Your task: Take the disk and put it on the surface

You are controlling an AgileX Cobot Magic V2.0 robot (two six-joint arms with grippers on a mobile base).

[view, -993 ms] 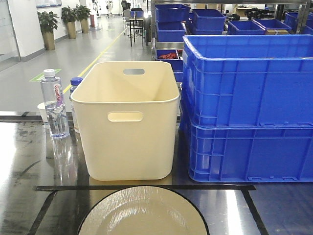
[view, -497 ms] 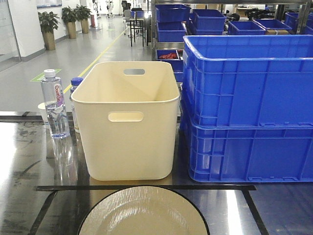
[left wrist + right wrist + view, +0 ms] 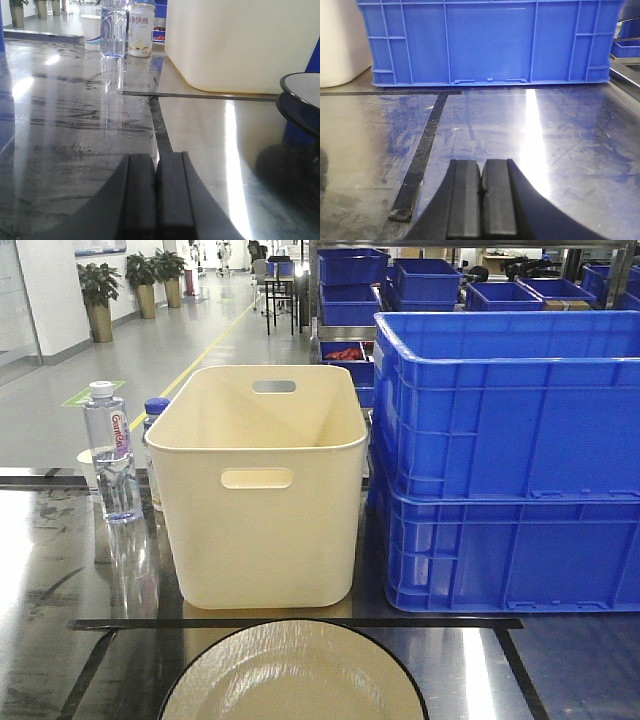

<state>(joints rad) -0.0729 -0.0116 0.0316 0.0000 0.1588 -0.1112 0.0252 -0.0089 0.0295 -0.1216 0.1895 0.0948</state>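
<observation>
The beige disk (image 3: 293, 675) sits raised above the glossy bench (image 3: 60, 570), at the near edge inside the black tape rectangle, just in front of a cream bin (image 3: 258, 490). Left gripper (image 3: 156, 192) and right gripper (image 3: 481, 197) hover low on either side, fingers pressed together, holding nothing.

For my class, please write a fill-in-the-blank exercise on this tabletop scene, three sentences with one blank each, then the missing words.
1. The disk sits raised above the glossy surface directly in front of the ____ bin.
2. The left claw and the right claw both have their fingers ____.
3. The two stacked crates right of the bin are ____ in colour.

Missing words: cream; shut; blue
</observation>
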